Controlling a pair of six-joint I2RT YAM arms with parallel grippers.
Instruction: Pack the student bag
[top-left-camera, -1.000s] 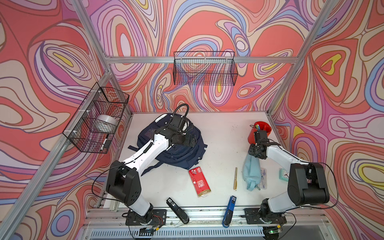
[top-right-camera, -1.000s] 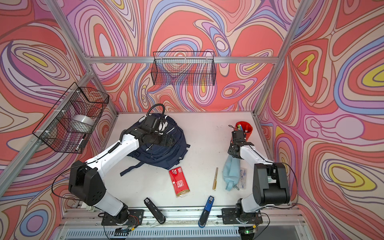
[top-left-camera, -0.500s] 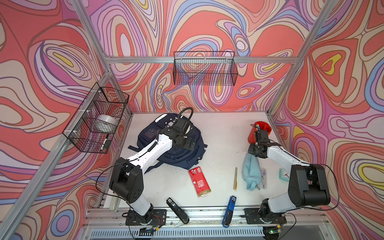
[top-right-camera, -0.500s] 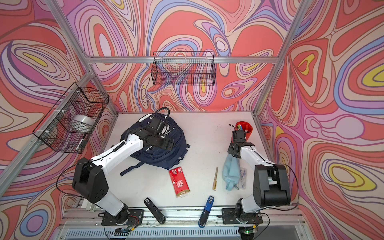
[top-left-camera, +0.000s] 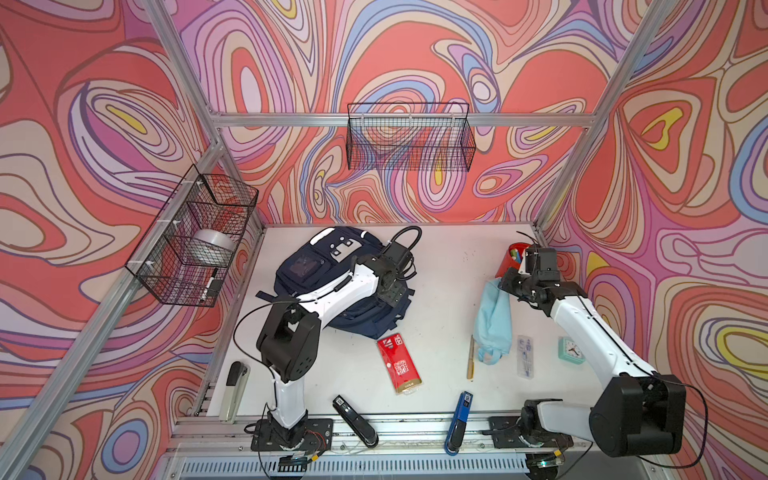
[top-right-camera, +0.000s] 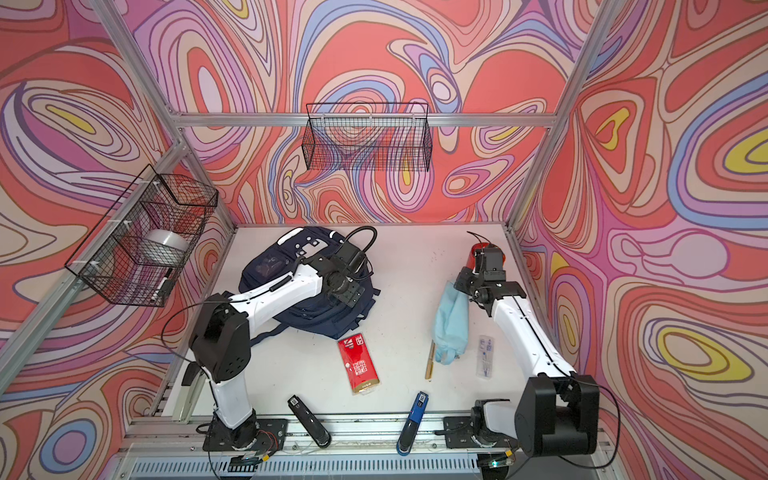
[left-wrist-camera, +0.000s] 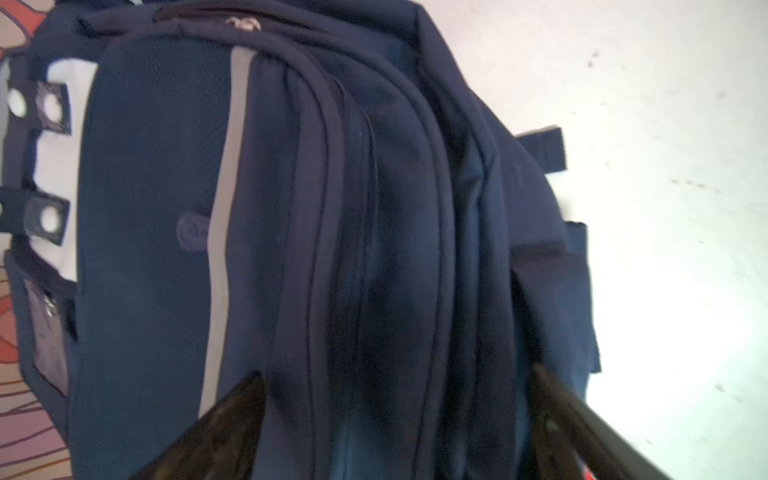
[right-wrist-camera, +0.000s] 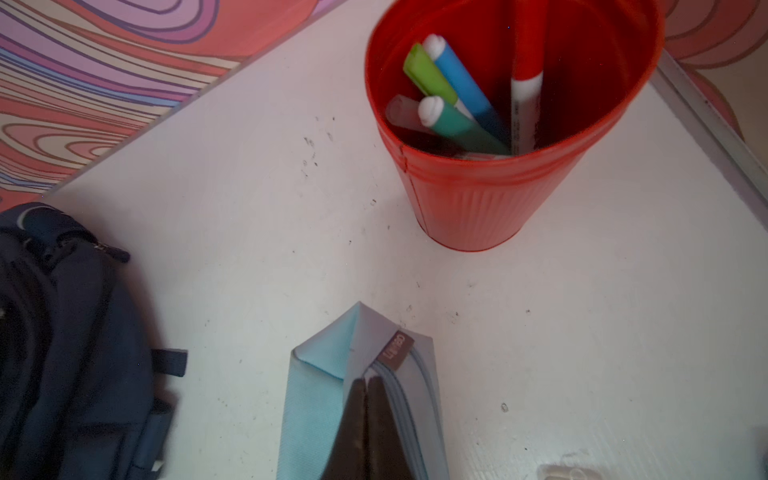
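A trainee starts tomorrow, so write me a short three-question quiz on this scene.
1. True or false: the right gripper is shut on the pouch.
2. The cup holding markers is: A red; B green; C black.
3. Fill in: the open left gripper is over the ____.

Key: 1 true. 2 A. 3 bag.

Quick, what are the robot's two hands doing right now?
Left gripper: open, jaws spread over the backpack.
Right gripper: closed on the blue pouch.
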